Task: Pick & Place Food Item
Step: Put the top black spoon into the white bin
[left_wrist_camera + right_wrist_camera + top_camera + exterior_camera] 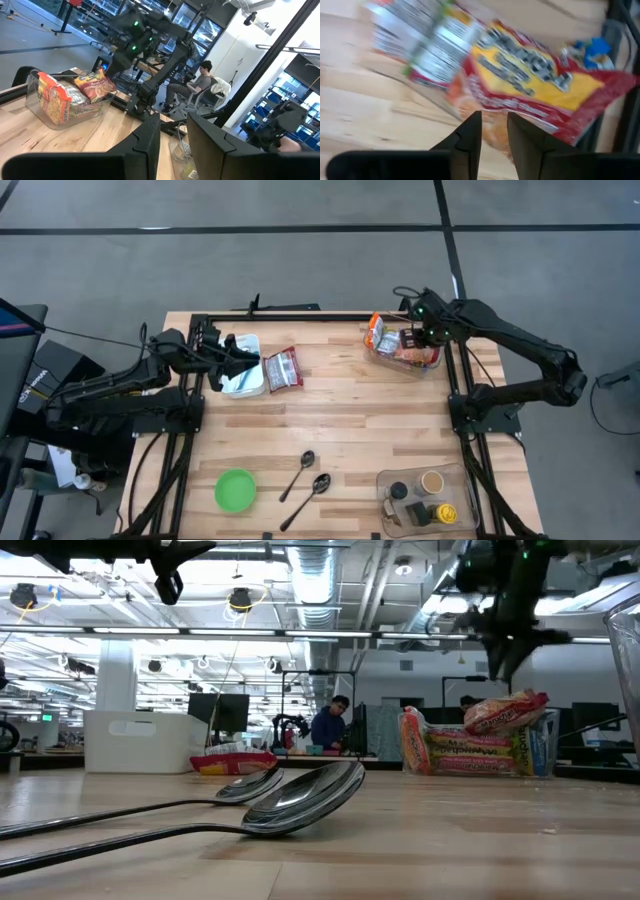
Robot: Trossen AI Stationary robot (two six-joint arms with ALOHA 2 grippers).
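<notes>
The table [350,420] is pale planked wood, matt. 2 spoons [290,802] are polished metal, mirror-glossy. The noodle packets [530,85] are shiny printed plastic film inside a clear plastic bin [60,117]. The green bowl [235,489] looks smooth plastic.

Two dark, jointed arms, black cables trailing, blunt black fingers [470,131] (green wrist lights).

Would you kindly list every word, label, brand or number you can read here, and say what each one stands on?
None can be read for certain.
Red and yellow noodle packet under the right pincer: bold dark lettering, too blurred to read.
Packets in the clear bin: coloured print, too small.
Packet lying beside the white container: print too small.
Bottles in the clear tray: labels too small.
</notes>
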